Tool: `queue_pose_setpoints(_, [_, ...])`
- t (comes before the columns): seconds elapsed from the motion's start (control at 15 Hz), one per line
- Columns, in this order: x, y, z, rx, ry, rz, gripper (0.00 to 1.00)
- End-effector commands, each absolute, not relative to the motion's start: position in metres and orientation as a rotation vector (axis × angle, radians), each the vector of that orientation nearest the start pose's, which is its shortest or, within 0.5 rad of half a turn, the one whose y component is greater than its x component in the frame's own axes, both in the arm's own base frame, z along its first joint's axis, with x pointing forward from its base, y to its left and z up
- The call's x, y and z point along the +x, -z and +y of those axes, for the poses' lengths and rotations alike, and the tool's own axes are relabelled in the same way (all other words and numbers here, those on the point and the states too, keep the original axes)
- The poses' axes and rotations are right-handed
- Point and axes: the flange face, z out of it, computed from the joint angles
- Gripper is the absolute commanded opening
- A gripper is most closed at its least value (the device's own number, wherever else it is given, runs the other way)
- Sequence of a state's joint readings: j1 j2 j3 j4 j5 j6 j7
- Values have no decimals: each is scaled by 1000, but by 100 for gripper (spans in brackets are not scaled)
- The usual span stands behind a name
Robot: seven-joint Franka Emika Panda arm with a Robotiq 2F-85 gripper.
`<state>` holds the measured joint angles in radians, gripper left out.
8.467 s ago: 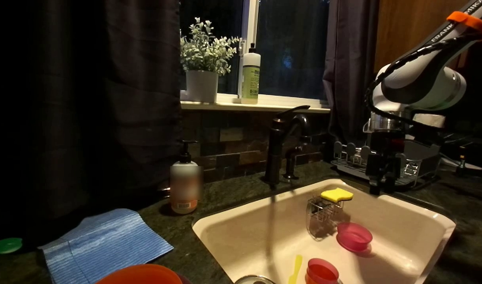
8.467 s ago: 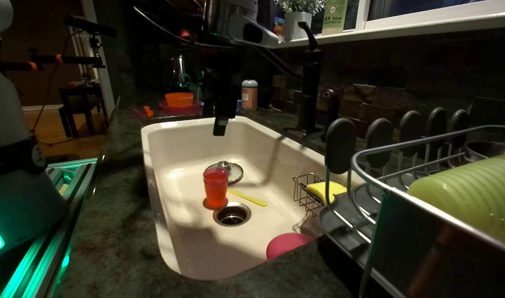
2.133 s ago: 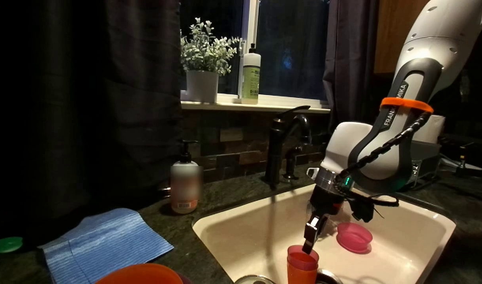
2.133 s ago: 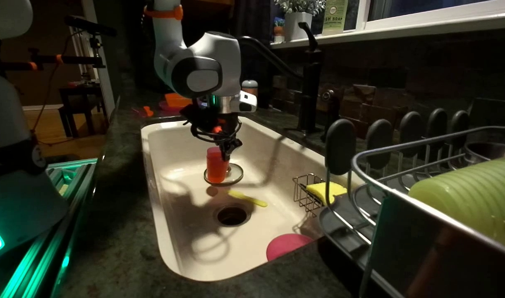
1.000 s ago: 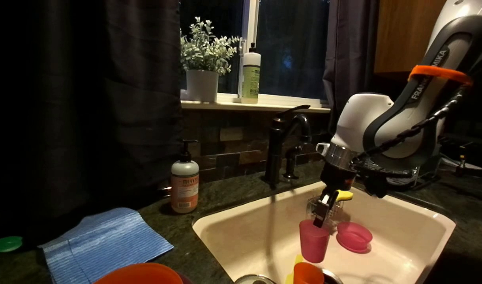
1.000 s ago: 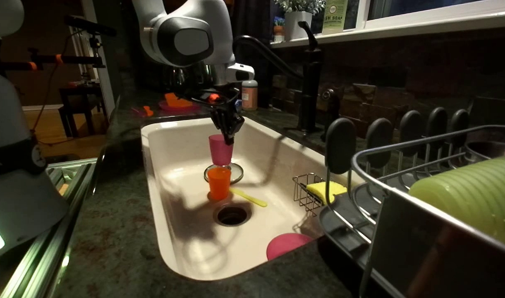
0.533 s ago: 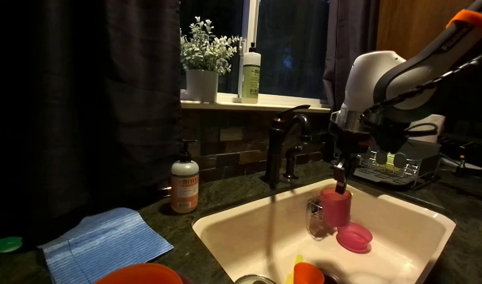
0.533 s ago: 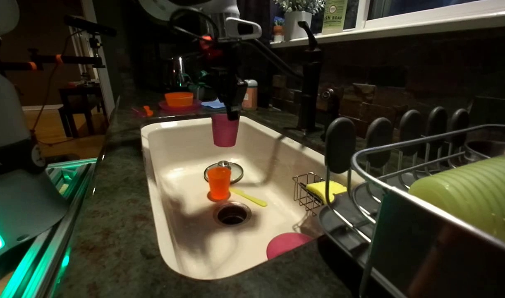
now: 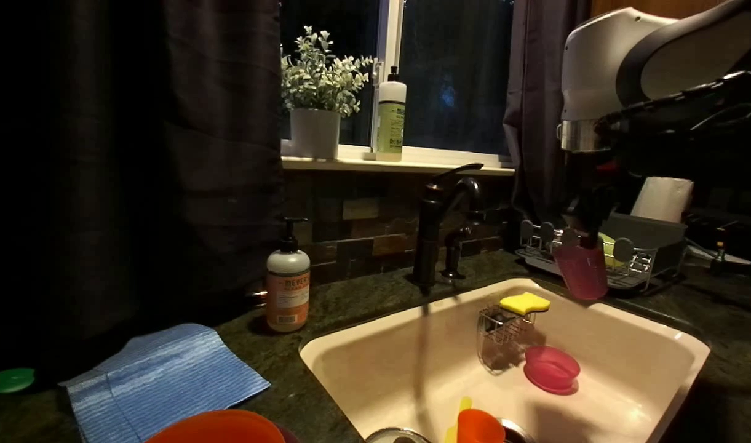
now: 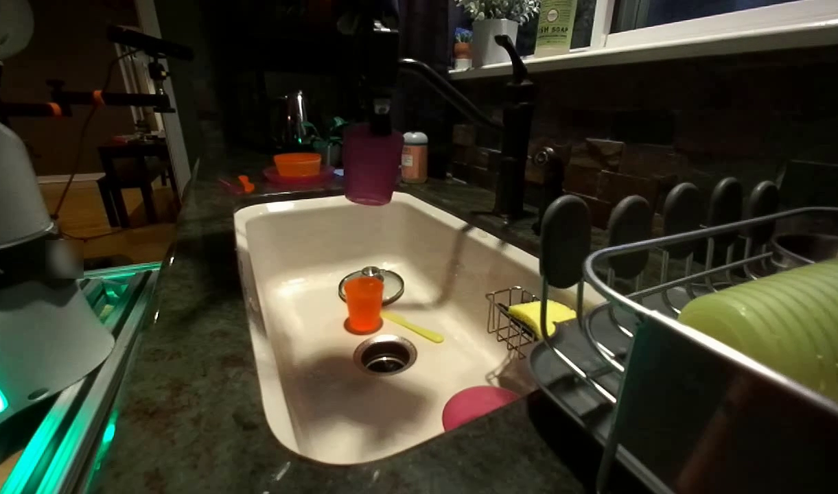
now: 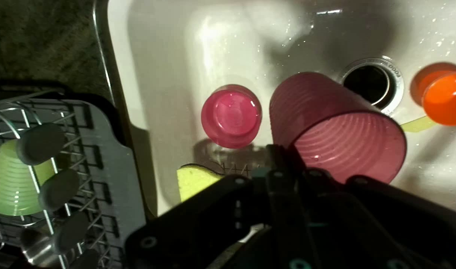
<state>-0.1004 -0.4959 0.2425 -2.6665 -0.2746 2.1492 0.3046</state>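
A dark pink ribbed cup (image 11: 310, 101) hangs in the air, its wall pinched near the rim by my gripper (image 11: 285, 151). One finger is inside the cup and one outside. In both exterior views the cup (image 9: 581, 274) is above the sink, slightly tilted, mouth up. Below stands an orange cup (image 10: 364, 302) on the sink floor beside the drain (image 10: 385, 355). A round pink dish (image 11: 233, 116) sits in the sink near the rack end. A yellow knife (image 10: 415, 328) lies by the orange cup, partly hidden behind it in the wrist view.
A dish rack (image 11: 119, 186) with a green cup (image 11: 16, 186) stands beyond the sink rim (image 9: 646, 317). The black faucet (image 9: 429, 240) rises behind the sink. A wire caddy holds a yellow sponge (image 9: 524, 303). A glass lid (image 10: 388, 291) lies in the sink.
The pink cup, earlier nested in the orange one, is now gripped and separate. My gripper has lifted it and carried it toward the dish rack end. The orange cup stays in the sink.
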Motion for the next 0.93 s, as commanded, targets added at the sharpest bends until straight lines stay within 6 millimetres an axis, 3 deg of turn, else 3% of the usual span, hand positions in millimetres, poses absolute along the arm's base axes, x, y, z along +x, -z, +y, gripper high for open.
queue_pose_setpoints(0.0, [371,-396,35,-3485,56,81,4])
queue_pose_setpoints(0.2, [374,-397,37,-3482,65,71,1])
queue_pose_setpoints(0.33, [380,-406,27,-3489,55,123,1])
queue_pose_setpoints(0.87, [400,-471,-62,-3488,71,536,1])
